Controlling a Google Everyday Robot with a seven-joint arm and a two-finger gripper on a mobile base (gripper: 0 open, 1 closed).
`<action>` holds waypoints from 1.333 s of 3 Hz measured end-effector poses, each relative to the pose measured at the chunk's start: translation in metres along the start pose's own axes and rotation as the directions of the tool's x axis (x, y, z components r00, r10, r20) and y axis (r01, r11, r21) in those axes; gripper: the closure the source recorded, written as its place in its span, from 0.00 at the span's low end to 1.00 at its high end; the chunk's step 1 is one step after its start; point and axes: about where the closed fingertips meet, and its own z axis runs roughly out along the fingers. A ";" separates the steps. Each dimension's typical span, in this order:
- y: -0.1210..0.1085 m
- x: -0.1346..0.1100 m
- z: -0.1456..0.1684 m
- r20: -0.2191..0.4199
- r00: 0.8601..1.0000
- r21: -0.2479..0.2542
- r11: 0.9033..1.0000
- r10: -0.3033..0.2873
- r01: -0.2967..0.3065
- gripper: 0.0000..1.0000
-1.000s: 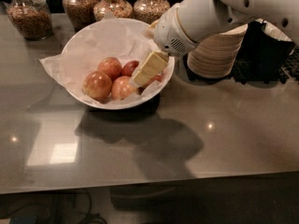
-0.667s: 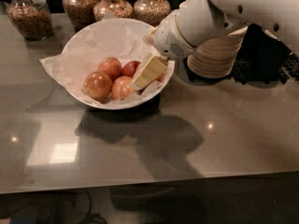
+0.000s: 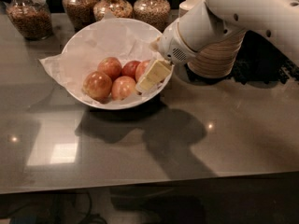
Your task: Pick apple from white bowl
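The white bowl [image 3: 93,41], lined with crinkled white paper, stands on the grey table at the back left of centre. It holds several apples. A reddish apple [image 3: 141,68] lies at the bowl's right side, partly hidden behind my gripper. A small dark-red apple [image 3: 130,69] lies next to it, and yellower blushed apples [image 3: 97,85] lie to the left and front. My gripper [image 3: 148,80] reaches from the right over the bowl's right rim, its cream tip down among the apples against the reddish one.
Several glass jars of grains [image 3: 112,6] stand along the back edge. A stack of beige paper bowls [image 3: 217,59] stands right of the bowl, behind my arm, with a black mat [image 3: 261,64] beyond. The table's front edge [image 3: 149,183] is near.
My arm has come down a little, and the gripper sits slightly lower and deeper in the bowl. The apples and the bowl have not moved.
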 end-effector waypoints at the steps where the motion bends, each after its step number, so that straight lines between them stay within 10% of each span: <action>1: 0.001 0.009 0.009 -0.015 1.000 -0.015 1.000 0.024 -0.025 0.24; 2: 0.004 0.014 0.016 -0.024 0.999 -0.031 0.999 0.035 -0.036 0.26; 4: 0.009 0.029 0.022 -0.033 0.996 -0.046 0.995 0.085 -0.087 0.68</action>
